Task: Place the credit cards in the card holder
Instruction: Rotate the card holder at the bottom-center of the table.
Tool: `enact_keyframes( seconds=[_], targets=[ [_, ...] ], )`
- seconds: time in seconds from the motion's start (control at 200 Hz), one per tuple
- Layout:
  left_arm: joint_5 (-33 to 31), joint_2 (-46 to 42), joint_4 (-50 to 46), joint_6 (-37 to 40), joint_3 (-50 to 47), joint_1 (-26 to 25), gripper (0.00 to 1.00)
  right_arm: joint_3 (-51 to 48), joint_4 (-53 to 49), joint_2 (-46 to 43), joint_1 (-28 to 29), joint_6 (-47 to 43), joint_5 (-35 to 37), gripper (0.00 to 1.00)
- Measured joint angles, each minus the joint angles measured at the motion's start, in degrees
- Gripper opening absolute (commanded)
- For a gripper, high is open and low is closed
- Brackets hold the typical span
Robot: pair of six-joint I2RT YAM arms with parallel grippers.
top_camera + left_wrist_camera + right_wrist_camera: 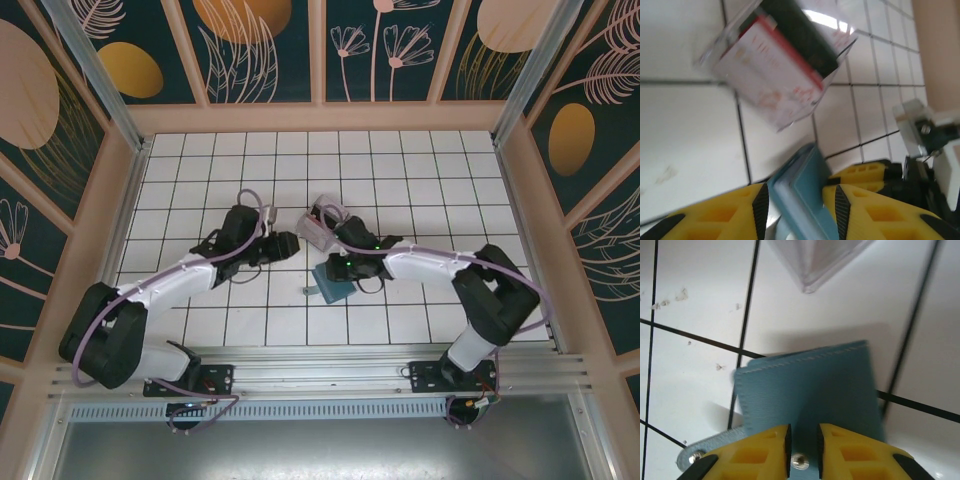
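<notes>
The teal card holder [335,290] lies near the middle of the tiles with one flap raised. My right gripper [803,432] is part open over the card holder beside a metal snap stud. My left gripper [801,200] stands open, and the half-open card holder [805,180] shows in the gap between its pads; whether they touch it I cannot tell. In the top view the left gripper [288,246] sits just left of the right gripper [335,270]. The credit cards, a dark one [800,35] and a red-edged one [785,52], sit inside a clear plastic box [780,65].
The clear box [322,235] rests on the tiles just behind the card holder, between the two grippers, and its corner [815,260] shows above the flap. Wooden walls ring the white tiled floor [250,160]. Open tiles lie behind and to both sides.
</notes>
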Motion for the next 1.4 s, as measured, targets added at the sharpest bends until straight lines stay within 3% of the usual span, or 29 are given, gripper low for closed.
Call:
enact_keyframes(
  seconds=[0.135,0.305,0.636,0.866,1.081,1.401],
  targets=[
    [0.5,6.1,-1.2,3.1,7.5,-1.4,0.38,-4.4,0.2,-10.9,-3.9,2.3,-1.2,0.27],
    [0.6,14.8,-5.8,8.6,18.0,-6.7,0.36,-12.8,3.1,-20.5,-7.8,7.3,-6.4,0.27],
    [1.3,28.1,-10.8,14.6,30.1,-12.1,0.34,-27.0,7.1,-22.5,-1.8,18.0,-12.4,0.25],
    [1.7,34.6,-13.0,15.9,31.1,-14.6,0.35,-28.4,15.0,-20.0,1.0,22.1,-12.7,0.25],
    [-0.8,35.4,-13.8,16.6,30.9,-14.9,0.34,-28.4,20.9,-15.4,1.1,23.4,-11.5,0.24],
    [-11.4,27.0,-14.5,13.7,20.9,-14.2,0.34,-26.2,26.1,-10.3,-3.4,21.8,-10.3,0.24]
  ],
)
